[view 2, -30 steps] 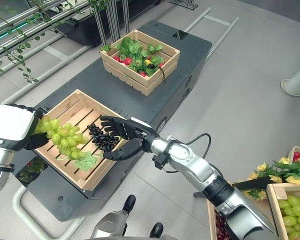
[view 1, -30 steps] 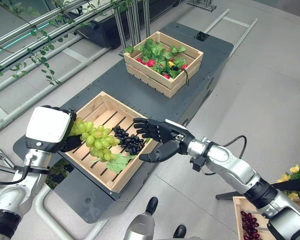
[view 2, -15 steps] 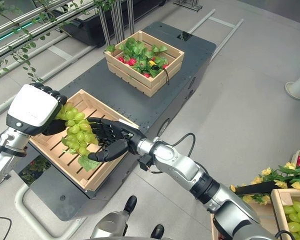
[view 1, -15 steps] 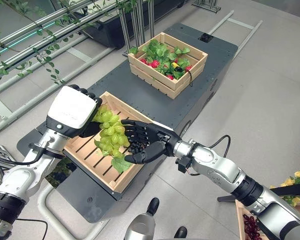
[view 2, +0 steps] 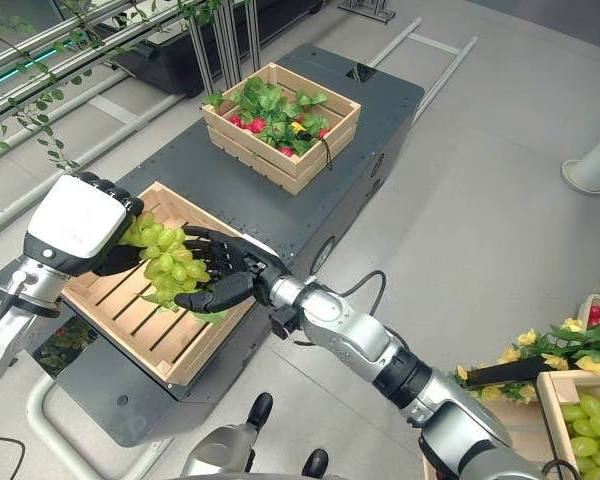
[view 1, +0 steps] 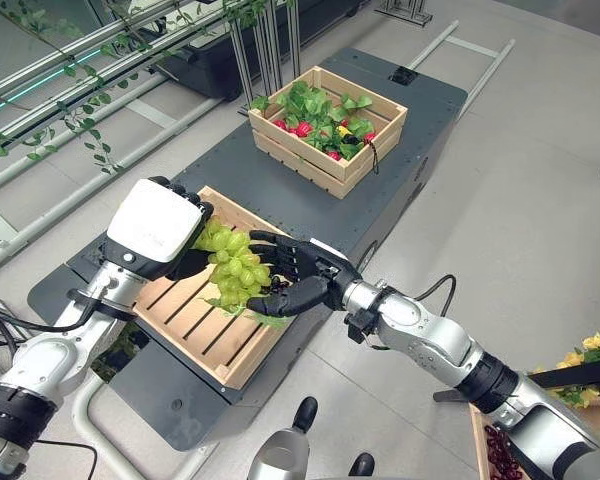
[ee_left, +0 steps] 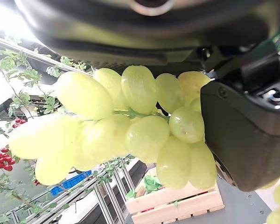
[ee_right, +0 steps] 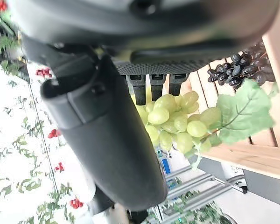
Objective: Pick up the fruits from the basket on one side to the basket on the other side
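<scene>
My left hand (view 1: pixel 158 228) is shut on a bunch of green grapes (view 1: pixel 235 265) and holds it up over the near wooden crate (view 1: pixel 195 335). The left wrist view has the green grapes (ee_left: pixel 130 126) pinched under the thumb. My right hand (view 1: pixel 302 270) is open, with straight fingers against the far side of the bunch and the thumb under it. A green leaf (ee_right: pixel 245 114) hangs from the bunch. A small bunch of black grapes (ee_right: pixel 245 70) lies on the crate's slats, mostly hidden behind my right hand in the eye views.
A second wooden crate (view 1: pixel 325 125) with leaves and red fruit stands farther back on the dark platform (view 1: pixel 280 200). At the lower right are a crate of green grapes (view 2: pixel 585 425) and one of red grapes (view 1: pixel 498 452). Metal rails with vines run along the left.
My left hand has lifted the green grapes out of the crate and carried them right. My right hand has come in against the bunch.
</scene>
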`<state>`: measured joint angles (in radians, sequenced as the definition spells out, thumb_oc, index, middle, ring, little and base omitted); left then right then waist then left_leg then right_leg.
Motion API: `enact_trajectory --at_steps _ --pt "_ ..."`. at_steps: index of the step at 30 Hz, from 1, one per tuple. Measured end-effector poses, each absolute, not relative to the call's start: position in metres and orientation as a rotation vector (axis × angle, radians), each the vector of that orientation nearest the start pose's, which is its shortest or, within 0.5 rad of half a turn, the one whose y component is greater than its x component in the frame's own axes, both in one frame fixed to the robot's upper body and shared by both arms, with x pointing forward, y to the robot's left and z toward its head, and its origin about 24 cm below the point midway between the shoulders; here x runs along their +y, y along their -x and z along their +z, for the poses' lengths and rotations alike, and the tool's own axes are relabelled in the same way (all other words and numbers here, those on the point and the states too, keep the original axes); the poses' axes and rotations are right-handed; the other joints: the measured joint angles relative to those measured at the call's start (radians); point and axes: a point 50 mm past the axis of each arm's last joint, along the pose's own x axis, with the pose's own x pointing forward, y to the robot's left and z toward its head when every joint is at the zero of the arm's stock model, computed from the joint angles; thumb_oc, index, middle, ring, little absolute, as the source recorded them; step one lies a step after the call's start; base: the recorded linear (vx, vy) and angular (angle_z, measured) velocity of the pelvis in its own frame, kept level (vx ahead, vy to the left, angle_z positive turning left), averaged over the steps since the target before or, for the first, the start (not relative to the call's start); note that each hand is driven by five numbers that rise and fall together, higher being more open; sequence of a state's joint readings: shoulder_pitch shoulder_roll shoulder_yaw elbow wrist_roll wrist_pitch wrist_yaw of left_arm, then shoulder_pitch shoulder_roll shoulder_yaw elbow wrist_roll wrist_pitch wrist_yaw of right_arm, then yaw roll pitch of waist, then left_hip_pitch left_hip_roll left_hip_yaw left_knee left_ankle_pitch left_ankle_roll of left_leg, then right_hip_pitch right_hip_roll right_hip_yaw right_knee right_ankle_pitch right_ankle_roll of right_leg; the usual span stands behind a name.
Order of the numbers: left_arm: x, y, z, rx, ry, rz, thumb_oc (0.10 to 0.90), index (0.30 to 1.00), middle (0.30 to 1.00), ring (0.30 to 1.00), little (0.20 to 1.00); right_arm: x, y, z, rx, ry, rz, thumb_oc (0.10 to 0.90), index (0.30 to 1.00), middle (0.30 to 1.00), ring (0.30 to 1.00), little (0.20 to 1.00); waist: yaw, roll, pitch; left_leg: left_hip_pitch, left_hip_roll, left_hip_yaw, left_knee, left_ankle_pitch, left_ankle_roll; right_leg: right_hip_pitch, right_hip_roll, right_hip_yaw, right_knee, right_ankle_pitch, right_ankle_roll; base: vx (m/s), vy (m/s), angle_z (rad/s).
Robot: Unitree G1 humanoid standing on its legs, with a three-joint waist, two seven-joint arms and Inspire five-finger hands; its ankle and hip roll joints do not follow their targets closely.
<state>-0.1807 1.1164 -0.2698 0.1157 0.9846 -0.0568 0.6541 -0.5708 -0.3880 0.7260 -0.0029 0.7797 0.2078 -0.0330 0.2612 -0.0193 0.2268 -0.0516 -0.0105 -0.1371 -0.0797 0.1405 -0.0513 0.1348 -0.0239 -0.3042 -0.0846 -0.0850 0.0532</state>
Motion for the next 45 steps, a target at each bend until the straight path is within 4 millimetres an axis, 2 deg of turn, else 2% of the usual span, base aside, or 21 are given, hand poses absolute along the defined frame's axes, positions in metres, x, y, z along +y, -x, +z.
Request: enact_trajectory --at_steps 11,19,20,21,22,23,32,45 --pt "0.268 -0.27 0.156 -0.738 -1.965 0.129 0.4 0.3 0.3 0.3 0.3 -0.029 -0.28 0.098 0.144 -0.119 0.712 0.8 0.9 0.9 0.9 0.9 -0.007 0.0 0.0 -0.001 0.0 0.003 0.0 0.0 0.0 -0.002 -0.002 0.002 0.0 0.001 0.002 0.0 0.0 0.0" --pt "0.244 -0.267 0.16 -0.838 -1.868 0.122 0.4 0.3 0.3 0.3 0.3 -0.024 -0.276 0.092 0.183 -0.184 0.68 0.8 0.9 0.9 0.9 0.9 -0.012 0.0 0.0 -0.002 -0.004 0.002 0.0 0.0 0.0 0.0 -0.003 0.002 0.0 0.001 0.002 0.0 0.0 0.0" --pt "0.241 -0.266 0.16 -0.853 -1.855 0.115 0.4 0.3 0.3 0.3 0.3 -0.024 -0.276 0.092 0.184 -0.184 0.676 0.681 0.721 0.721 0.721 0.721 -0.012 0.0 0.0 -0.002 -0.004 0.002 0.0 0.0 0.0 -0.001 -0.003 0.002 0.0 0.001 0.002 0.0 0.0 0.0" --pt "0.238 -0.266 0.161 -0.862 -1.849 0.109 0.4 0.3 0.3 0.3 0.3 -0.025 -0.277 0.092 0.185 -0.183 0.666 0.584 0.575 0.575 0.575 0.575 -0.012 0.0 0.0 -0.002 -0.004 0.002 0.0 0.0 0.0 0.0 -0.003 0.002 0.0 0.002 0.002 0.0 0.0 0.0" --pt "0.237 -0.265 0.161 -0.866 -1.847 0.106 0.4 0.3 0.3 0.3 0.3 -0.025 -0.277 0.092 0.185 -0.182 0.662 0.543 0.514 0.514 0.514 0.514 -0.012 0.0 0.0 -0.003 -0.005 0.002 0.0 0.0 0.0 -0.001 -0.003 0.002 0.0 0.002 0.002 0.0 0.0 0.0" --pt "0.235 -0.265 0.162 -0.866 -1.846 0.102 0.4 0.3 0.3 0.3 0.3 -0.025 -0.277 0.092 0.186 -0.181 0.654 0.4 0.3 0.3 0.3 0.3 -0.012 0.0 0.0 -0.002 -0.005 0.002 0.0 0.0 0.0 0.0 -0.003 0.002 0.0 0.002 0.002 0.0 0.0 0.0" --pt "0.222 -0.268 0.172 -0.906 -1.781 0.097 0.4 0.3 0.3 0.3 0.3 -0.029 -0.28 0.085 0.212 -0.17 0.615 0.4 0.3 0.3 0.3 0.3 -0.013 0.001 0.0 -0.003 -0.007 0.002 0.0 0.0 0.0 0.0 -0.006 0.002 0.0 0.003 0.005 0.0 0.0 0.0" --pt "0.221 -0.269 0.17 -0.881 -1.778 0.075 0.4 0.3 0.3 0.3 0.3 -0.031 -0.281 0.084 0.214 -0.161 0.598 0.4 0.3 0.3 0.3 0.3 -0.015 0.001 0.0 -0.004 -0.007 0.003 0.0 0.0 0.0 -0.002 -0.007 0.003 -0.001 0.003 0.005 0.0 0.0 0.0"
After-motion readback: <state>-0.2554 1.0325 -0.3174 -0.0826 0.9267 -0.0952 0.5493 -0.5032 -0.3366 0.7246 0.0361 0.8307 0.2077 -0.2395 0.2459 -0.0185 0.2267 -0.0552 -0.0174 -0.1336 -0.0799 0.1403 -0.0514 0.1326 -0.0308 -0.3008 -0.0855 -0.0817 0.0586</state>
